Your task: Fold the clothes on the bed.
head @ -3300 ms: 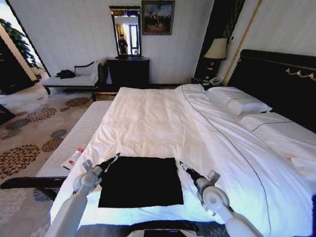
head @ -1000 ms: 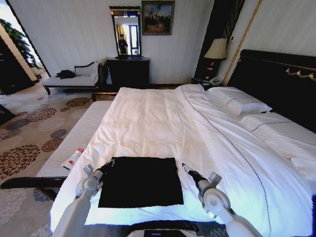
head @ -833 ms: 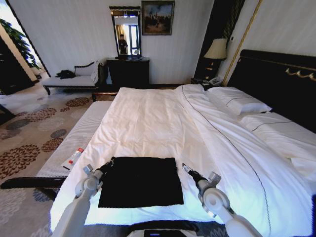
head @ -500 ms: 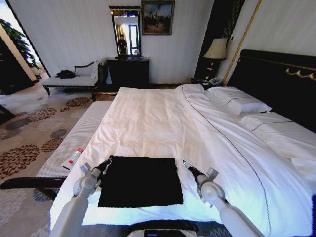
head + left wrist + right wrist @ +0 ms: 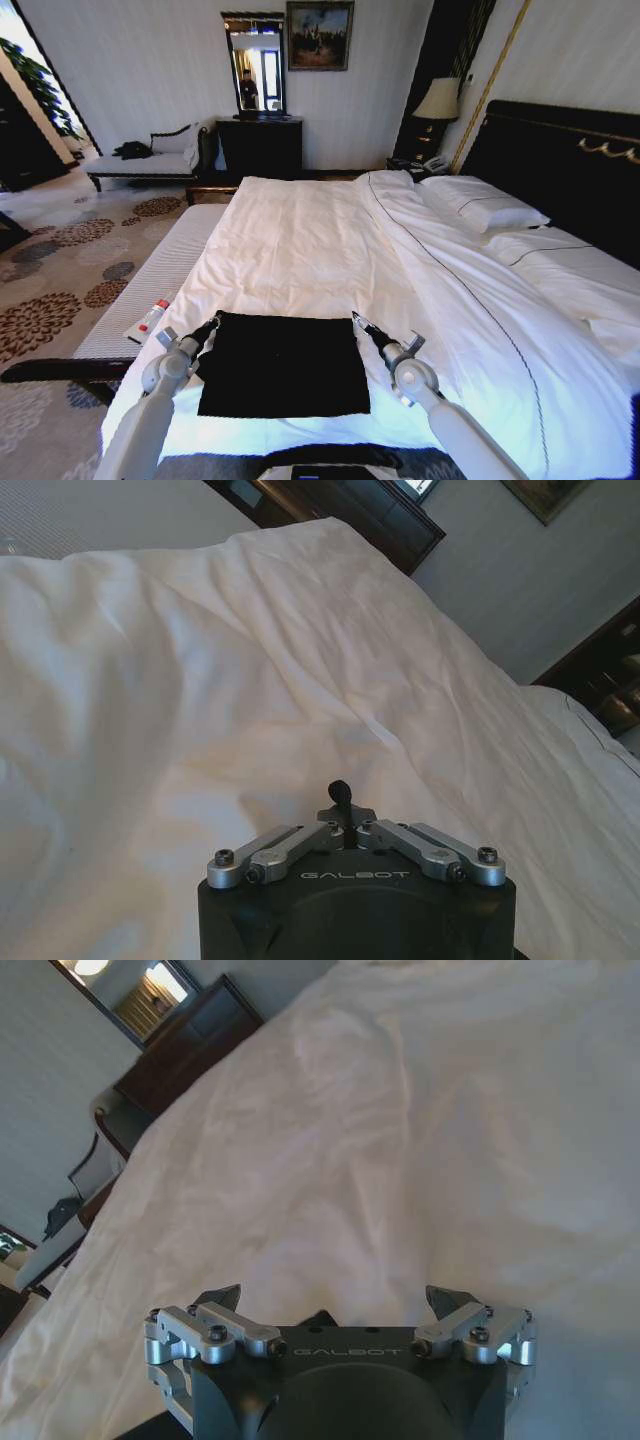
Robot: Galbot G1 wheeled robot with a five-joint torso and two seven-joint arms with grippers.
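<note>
The clothes [image 5: 285,365] lie as a flat black rectangle, no lettering showing, near the foot of the bed [image 5: 310,240], on its white duvet. My left gripper [image 5: 212,322] is at the far left corner of the black cloth. In the left wrist view the left gripper [image 5: 340,792] is shut, its tips together over white duvet, and a bit of black cloth shows between them. My right gripper [image 5: 357,320] is at the far right corner of the cloth. In the right wrist view the right gripper [image 5: 335,1300] is open wide above the duvet.
A striped bench [image 5: 160,275] runs along the bed's left side with a small red-capped bottle [image 5: 150,318] on it. Pillows [image 5: 485,210] and a dark headboard [image 5: 560,160] are at the right. A dresser [image 5: 260,145] and a chaise [image 5: 150,160] stand far back on patterned carpet.
My right gripper has moved left and forward to the cloth's far right corner. The left gripper, pulled back to the far left corner earlier, has barely shifted. The cloth lies as before.
</note>
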